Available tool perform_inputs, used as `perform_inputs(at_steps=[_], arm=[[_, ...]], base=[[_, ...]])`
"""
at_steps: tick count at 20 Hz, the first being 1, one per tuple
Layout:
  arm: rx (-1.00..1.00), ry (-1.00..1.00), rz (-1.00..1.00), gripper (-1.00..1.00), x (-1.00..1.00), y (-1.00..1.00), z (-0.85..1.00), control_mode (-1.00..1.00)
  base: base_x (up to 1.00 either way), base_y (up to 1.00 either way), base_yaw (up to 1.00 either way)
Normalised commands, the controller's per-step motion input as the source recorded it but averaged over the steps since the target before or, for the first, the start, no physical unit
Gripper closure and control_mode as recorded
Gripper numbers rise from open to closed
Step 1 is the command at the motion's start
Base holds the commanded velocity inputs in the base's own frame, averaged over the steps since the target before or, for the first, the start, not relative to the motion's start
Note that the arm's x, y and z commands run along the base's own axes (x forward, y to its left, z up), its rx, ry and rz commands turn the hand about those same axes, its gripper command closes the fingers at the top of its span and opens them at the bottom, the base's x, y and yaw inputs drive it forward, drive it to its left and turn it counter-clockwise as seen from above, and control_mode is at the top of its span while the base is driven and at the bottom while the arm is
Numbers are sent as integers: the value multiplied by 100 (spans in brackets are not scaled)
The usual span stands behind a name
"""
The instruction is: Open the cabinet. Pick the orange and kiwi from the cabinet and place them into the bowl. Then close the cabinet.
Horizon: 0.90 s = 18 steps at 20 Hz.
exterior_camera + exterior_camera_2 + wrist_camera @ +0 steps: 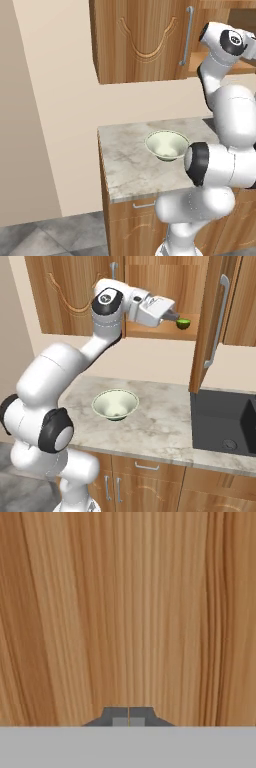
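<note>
The gripper point(175, 316), jaws pressed together on nothing, is held in front of the opened cabinet point(165, 286), facing the inside of the door, presumably to push it wider.

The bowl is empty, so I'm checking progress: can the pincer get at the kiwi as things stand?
Not yet. The cabinet door stands open but the pincer is still outside, in front of the shelf, and faces the door, not the kiwi. It is shut, too, and must open first.
</note>
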Motion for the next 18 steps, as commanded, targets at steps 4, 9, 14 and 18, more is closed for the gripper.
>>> perform_inputs(at_steps=[4,9,14,18], arm=[[-1,9,44,100,0,70,0,-100],[-1,3,44,100,6,53,0,-100],[0,0,54,100,19,37,-1,-100],[2,0,52,100,27,28,0,-100]], base=[[0,0,0],[0,0,0],[0,0,0],[0,0,0]])
